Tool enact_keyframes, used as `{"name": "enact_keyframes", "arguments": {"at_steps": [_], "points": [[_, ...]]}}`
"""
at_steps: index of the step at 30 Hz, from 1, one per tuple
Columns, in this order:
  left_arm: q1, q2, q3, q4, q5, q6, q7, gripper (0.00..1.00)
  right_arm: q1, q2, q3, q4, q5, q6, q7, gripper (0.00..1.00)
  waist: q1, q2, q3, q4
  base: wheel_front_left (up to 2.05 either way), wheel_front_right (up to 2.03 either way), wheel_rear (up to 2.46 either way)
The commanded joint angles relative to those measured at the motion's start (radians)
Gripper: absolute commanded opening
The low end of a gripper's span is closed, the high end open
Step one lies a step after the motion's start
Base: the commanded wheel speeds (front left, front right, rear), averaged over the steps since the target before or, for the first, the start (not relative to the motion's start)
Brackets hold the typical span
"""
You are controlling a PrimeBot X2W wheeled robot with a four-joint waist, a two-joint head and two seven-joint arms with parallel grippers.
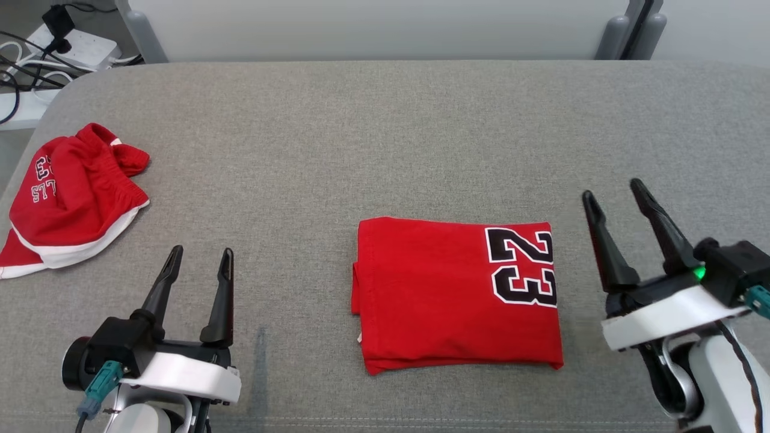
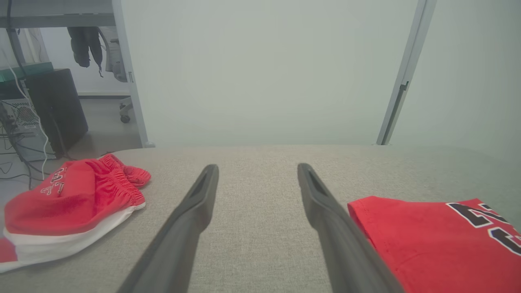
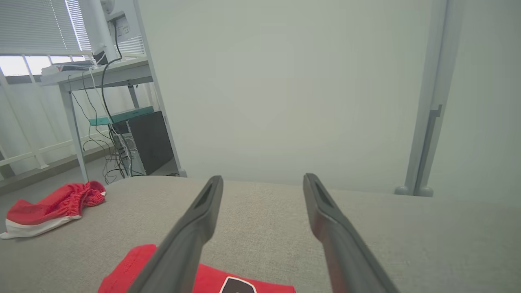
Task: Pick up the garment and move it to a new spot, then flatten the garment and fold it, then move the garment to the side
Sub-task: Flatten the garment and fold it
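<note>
The garment (image 1: 457, 294) is a red jersey with a black and white 23, folded into a neat rectangle near the front middle of the grey table (image 1: 385, 138). It lies at the right of the left wrist view (image 2: 439, 240) and at the bottom of the right wrist view (image 3: 134, 268). My left gripper (image 1: 200, 260) stands open at the lower left, apart from the garment, nothing between its fingers (image 2: 195, 211). Just right of the garment, my right gripper (image 1: 613, 193) hangs open and empty, with its fingers (image 3: 325, 219) above the bare table.
Crumpled red shorts (image 1: 72, 198) with white trim lie at the table's left edge, also in the left wrist view (image 2: 69, 207) and right wrist view (image 3: 53, 209). A pale partition (image 1: 373, 27) stands behind the table. Cables and a power strip (image 1: 72, 45) lie on the floor at far left.
</note>
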Motion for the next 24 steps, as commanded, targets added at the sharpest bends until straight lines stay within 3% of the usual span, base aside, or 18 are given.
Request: {"name": "enact_keyframes", "arguments": {"at_steps": [1, 9, 24], "points": [[-0.011, 0.022, 0.036, -0.024, 0.012, 0.004, -0.009, 1.00, 0.031, -0.004, -0.011, -0.038, -0.024, 0.000, -0.013, 1.00, 0.0000, 0.0000, -0.010, -0.005, 0.00, 0.00, 0.00], [0.024, 0.033, 0.042, -0.024, 0.026, 0.011, -0.009, 1.00, 0.202, 0.014, -0.121, -0.026, -0.082, 0.000, -0.013, 1.00, 0.0000, 0.0000, -0.060, -0.026, 0.00, 0.00, 0.00], [0.063, 0.046, 0.039, -0.035, 0.018, 0.023, -0.001, 1.00, 0.269, 0.053, -0.143, 0.015, -0.082, 0.000, -0.013, 1.00, 0.0000, 0.0000, -0.096, -0.054, 0.00, 0.00, 0.00]]}}
